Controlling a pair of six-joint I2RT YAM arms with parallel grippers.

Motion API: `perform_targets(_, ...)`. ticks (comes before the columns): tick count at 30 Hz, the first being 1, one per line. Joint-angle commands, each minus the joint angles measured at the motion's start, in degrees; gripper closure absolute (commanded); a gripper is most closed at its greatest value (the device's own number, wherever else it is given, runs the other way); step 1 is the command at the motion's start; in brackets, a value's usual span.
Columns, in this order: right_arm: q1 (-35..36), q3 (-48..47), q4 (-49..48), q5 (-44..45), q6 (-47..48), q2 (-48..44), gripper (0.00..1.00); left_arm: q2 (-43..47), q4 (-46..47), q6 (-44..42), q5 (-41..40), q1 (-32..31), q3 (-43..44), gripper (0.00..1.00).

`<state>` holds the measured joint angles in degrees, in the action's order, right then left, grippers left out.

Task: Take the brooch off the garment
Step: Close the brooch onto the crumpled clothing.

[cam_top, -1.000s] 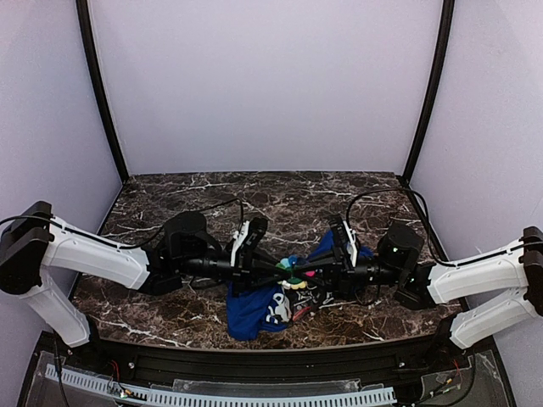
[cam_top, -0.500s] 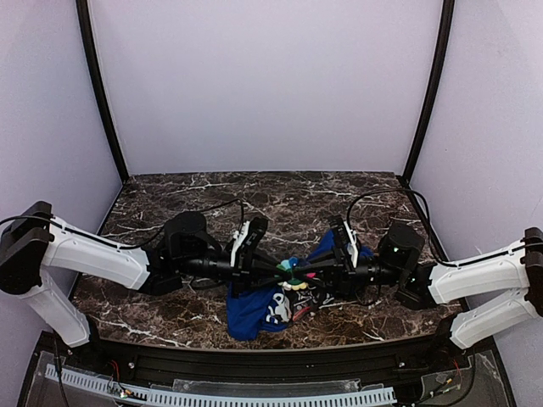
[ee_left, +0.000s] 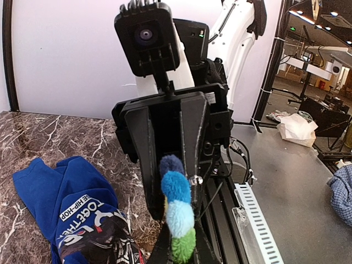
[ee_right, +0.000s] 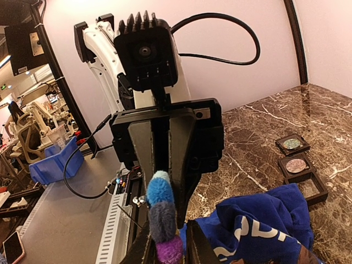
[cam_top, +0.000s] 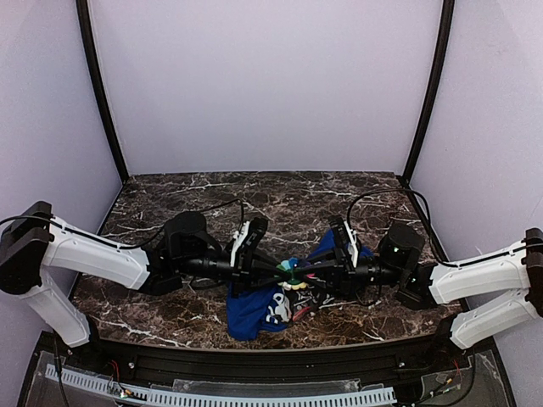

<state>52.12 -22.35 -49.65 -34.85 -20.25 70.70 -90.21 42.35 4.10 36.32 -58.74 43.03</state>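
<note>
**Fuzzy brooch hanging between two meeting grippers above the blue garment**

Pale lilac walls are closing in the workspace on three sides, with black posts rising at the far corners. The table is showing a glossy dark marble pattern with white veins. A white slotted cable duct is running along its near edge.

The left arm and right arm, white shells ending in black wrists, are reaching in low from either side. They are meeting tip to tip at the middle of the table. From above they are covering much of what lies under them, and in each wrist view the opposite gripper is filling the centre. Black cables are looping over the marble on the far side of the arms.

The garment, soft blue cloth with white lettering and a dark print, is lying crumpled below the meeting point. Three small dark square trays are sitting in a row just beside it.

The brooch, a small ring of fuzzy pompoms, is hanging off the table between the fingertips. The left gripper is clenching its green part. The right gripper is standing slightly parted, with a sliver of gap on either side of the purple part. I cannot tell whether the pin is catching the cloth.
</note>
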Motion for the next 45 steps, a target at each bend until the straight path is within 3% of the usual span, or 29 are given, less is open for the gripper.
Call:
perform_targets(1,-0.1,0.3,-0.4,0.3,0.1,-0.4,0.80,-0.1,-1.4,-0.2,1.9,-0.1,1.2,0.99)
perform_targets(45,-0.1,0.0,-0.6,0.1,0.5,-0.7,0.79,-1.3,-3.9,-0.4,4.6,-0.2,2.0,0.99)
